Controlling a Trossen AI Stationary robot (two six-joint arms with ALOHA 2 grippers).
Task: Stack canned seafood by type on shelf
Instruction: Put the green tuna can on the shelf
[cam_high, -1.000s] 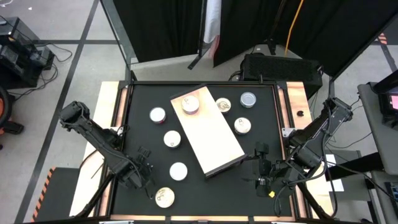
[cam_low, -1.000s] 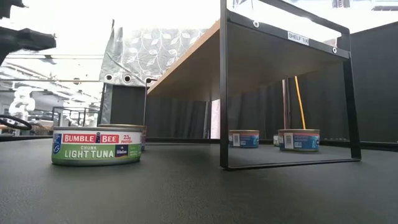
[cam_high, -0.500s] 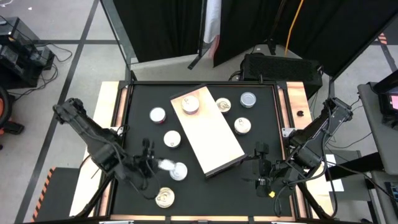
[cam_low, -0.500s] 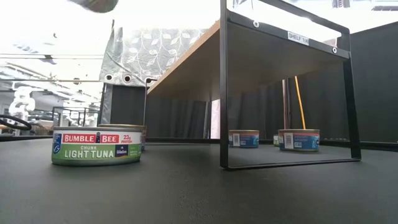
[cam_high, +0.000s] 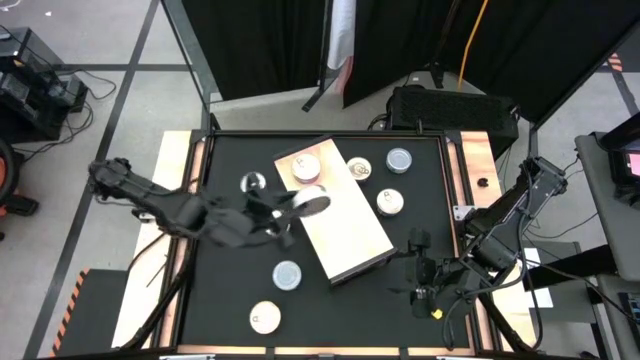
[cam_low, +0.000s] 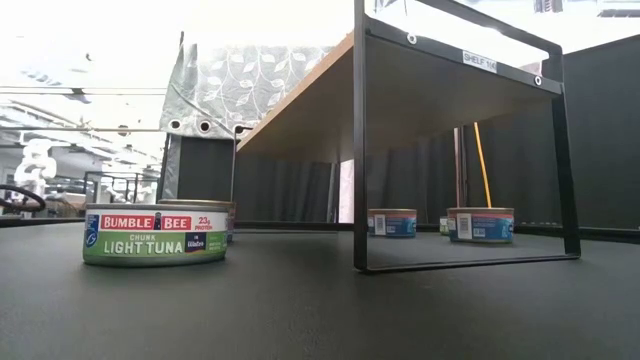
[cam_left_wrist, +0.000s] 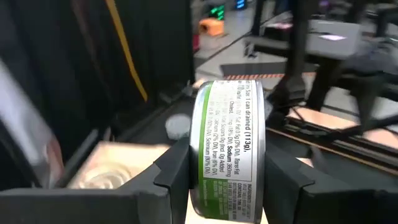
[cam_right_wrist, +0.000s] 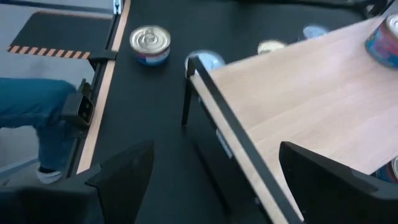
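Plainly, the chief risk lay in the release: the left gripper (cam_high: 300, 205) held a green-labelled tuna can (cam_left_wrist: 227, 152) on its edge, lid facing sideways, over the near-left edge of the light-wood shelf (cam_high: 350, 225), and a can let go in that attitude could roll off the board or drop to the black tabletop (cam_high: 225, 165) beside it. It could also knock the purple-sided can (cam_high: 306, 167) already standing at the shelf's far end, which lay just beyond the carried one, should the arm swing in low. The left gripper's fingers (cam_left_wrist: 174, 171) were clamped on the can's two flat faces, spread only as far as the can's thickness, and in the wrist view the label sat square between them. The right gripper (cam_high: 423, 268) waited beside the shelf's near corner, its fingers wide apart and empty. Other cans were scattered on the tabletop: two on the left near the front (cam_high: 287, 273) (cam_high: 265, 317), another farther back on that side, and three to the right of the shelf, among them a bluish-lidded one (cam_high: 399, 159).
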